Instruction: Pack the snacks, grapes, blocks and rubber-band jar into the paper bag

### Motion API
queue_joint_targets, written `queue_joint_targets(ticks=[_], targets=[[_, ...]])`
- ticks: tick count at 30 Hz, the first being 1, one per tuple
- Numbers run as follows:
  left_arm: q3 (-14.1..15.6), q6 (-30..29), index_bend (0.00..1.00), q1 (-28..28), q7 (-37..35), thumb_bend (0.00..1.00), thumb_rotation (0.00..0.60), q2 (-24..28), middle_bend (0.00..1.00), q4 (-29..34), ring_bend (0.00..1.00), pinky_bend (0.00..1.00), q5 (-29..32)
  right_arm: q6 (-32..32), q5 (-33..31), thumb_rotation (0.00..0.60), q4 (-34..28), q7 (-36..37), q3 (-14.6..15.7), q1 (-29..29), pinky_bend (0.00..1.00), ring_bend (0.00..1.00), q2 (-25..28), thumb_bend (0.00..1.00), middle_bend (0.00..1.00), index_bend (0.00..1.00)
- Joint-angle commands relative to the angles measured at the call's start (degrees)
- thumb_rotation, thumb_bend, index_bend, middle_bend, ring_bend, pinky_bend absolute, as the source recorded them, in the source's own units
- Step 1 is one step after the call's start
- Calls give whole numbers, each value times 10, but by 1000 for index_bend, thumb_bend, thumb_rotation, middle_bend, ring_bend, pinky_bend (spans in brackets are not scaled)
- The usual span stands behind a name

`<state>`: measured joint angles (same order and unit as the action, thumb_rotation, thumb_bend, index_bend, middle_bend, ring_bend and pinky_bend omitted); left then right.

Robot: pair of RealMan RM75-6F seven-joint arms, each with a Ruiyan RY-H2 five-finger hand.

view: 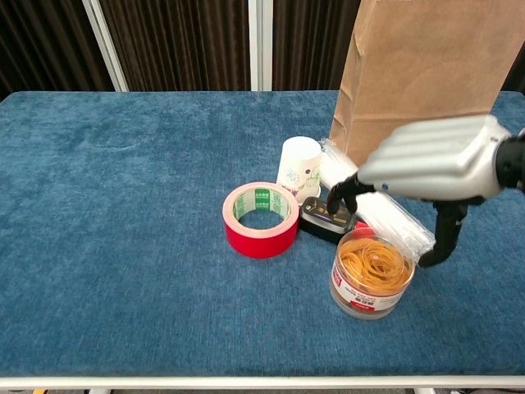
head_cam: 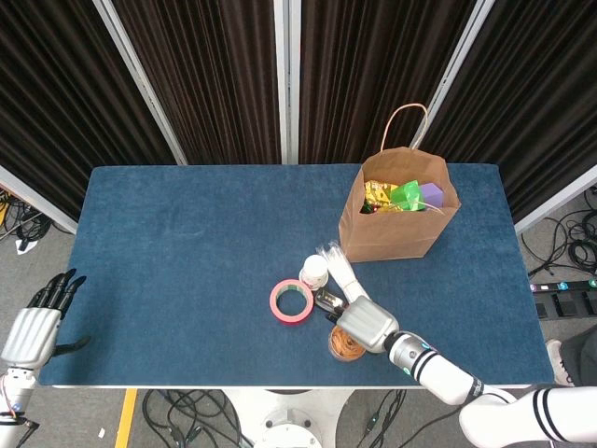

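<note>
With fingers apart, the right hand (view: 426, 168) hovered over the jar (view: 371, 273) at the table's near edge, near the bag (head_cam: 399, 219); it needed lowering squarely before closing.

Clear rubber-band jar (view: 372, 276) stood upright lower right of centre; brown paper bag (head_cam: 399, 216) upright upper right, holding snacks and blocks.

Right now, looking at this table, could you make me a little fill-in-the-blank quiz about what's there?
1. The roll of tape is ____ in colour.
2. The right hand hovers over the jar of orange ____.
3. The paper bag stands ____ on the blue table.
4. The left hand holds ____.

Missing words: red; rubber bands; upright; nothing
</note>
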<state>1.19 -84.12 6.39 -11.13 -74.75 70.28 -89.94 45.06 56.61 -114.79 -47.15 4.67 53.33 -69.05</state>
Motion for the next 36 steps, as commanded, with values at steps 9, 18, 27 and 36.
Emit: queue_joint_targets(ticks=[9, 18, 27, 36], targets=[[0, 1, 124, -1, -4, 107, 600, -1, 117, -5, 21, 210, 1, 11, -33, 600, 16, -26, 27, 20, 874, 840, -36, 0, 262, 189], [-1, -4, 123, -2, -10, 107, 600, -4, 103, -10, 21, 210, 1, 24, -49, 600, 34, -33, 38, 27, 874, 841, -62, 0, 296, 244], [1, -3, 123, -4, -13, 108, 600, -5, 103, -15, 21, 211, 2, 52, -28, 600, 42, -25, 40, 19, 874, 848, -78, 0, 379, 437], [1, -3, 123, -4, -13, 107, 600, -7, 103, -16, 21, 210, 1, 72, 15, 600, 31, 10, 19, 11, 874, 857, -67, 0, 439, 503]])
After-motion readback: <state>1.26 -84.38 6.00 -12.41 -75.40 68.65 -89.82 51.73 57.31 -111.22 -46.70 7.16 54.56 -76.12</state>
